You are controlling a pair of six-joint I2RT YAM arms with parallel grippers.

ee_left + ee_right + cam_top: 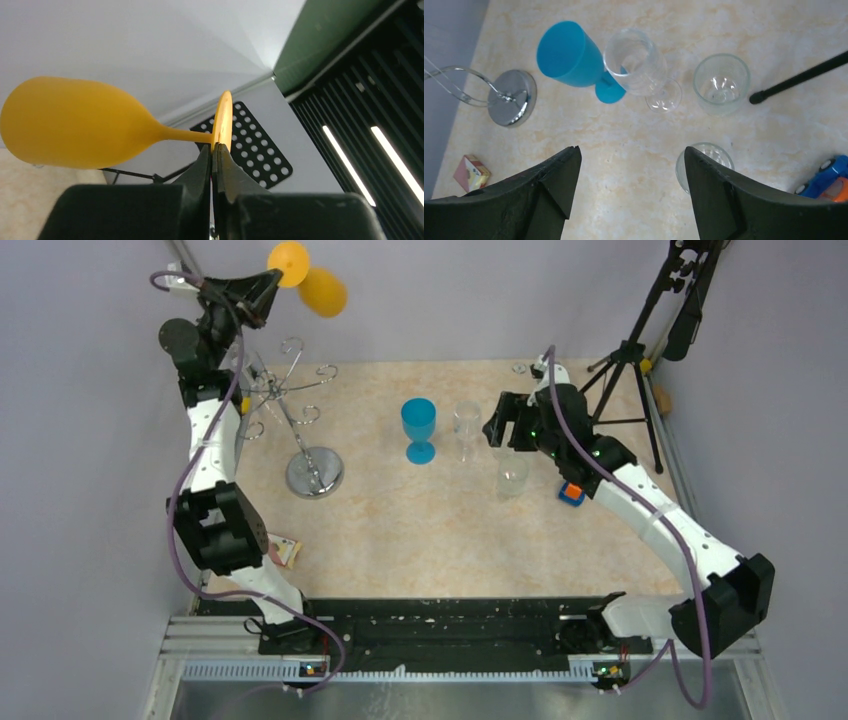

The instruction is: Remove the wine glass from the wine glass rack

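A yellow wine glass [322, 292] hangs in the air at the back left, lying sideways above and clear of the chrome wine glass rack [314, 472]. My left gripper [268, 282] is shut on the rim of its round foot. In the left wrist view the glass's bowl [75, 125] points left and the left gripper [216, 150] pinches the foot edge. The rack's arms carry no glass. My right gripper [497, 425] is open and empty above the table's middle right; in its own view the right gripper [629, 150] looks down on glasses on the table, with the rack base [514, 97] at left.
A blue goblet [419, 428], a clear wine glass [467, 428] and a clear tumbler [512, 475] stand mid-table. A toy car [571, 493] lies by the right arm. A small box [285, 552] lies front left. A black tripod [640, 370] stands back right.
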